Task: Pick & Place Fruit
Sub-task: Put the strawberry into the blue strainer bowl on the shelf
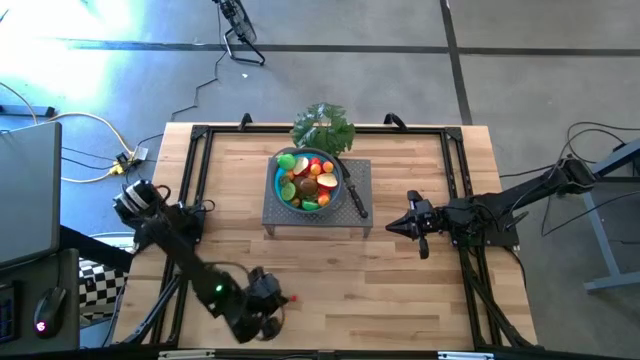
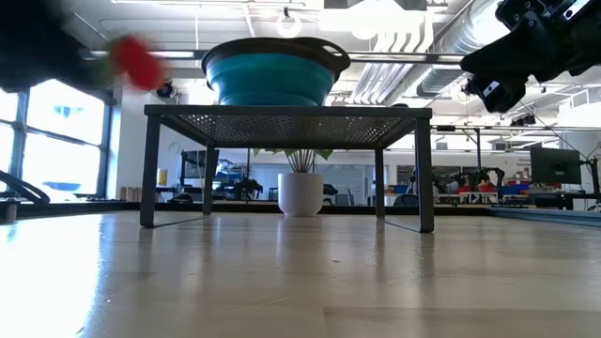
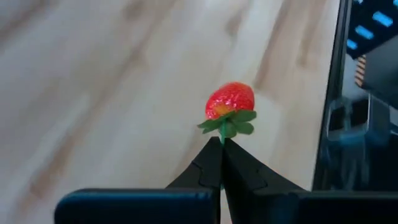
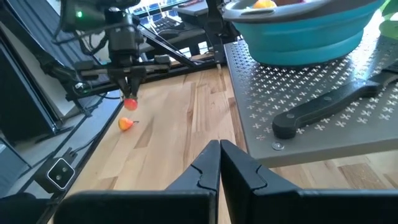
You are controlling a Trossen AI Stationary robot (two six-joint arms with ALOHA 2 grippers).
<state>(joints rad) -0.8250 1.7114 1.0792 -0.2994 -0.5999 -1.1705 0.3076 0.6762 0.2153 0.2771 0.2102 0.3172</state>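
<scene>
My left gripper (image 3: 222, 143) hovers over the table's near-left part (image 1: 272, 303) and is shut on a small red toy strawberry (image 3: 230, 99). The low view shows this strawberry (image 2: 139, 61) as a red blur in the air. A small orange-yellow fruit piece (image 4: 126, 124) lies on the wood just below it. The blue bowl (image 1: 281, 172) stands on a grey perforated stand (image 1: 362, 215) and holds several fruits (image 1: 310, 182). My right gripper (image 4: 219, 146) is shut and empty, hovering right of the stand (image 1: 392, 228). My left gripper pinches the strawberry by its green leafy cap (image 3: 227, 127), only at the free ends of its two fingers. The fingers (image 4: 129, 81) come from above, slanting about halfway between straight down and level. The strawberry (image 4: 129, 104) hangs below them, lifted clear of the table.
A black-handled knife (image 1: 355, 195) lies on the stand beside the bowl. A big leafy green bunch (image 1: 322, 128) sits behind the stand near the far edge. Black frame rails (image 1: 195, 170) run along the table's left and right sides. Bare wood (image 1: 340, 290) lies between both grippers.
</scene>
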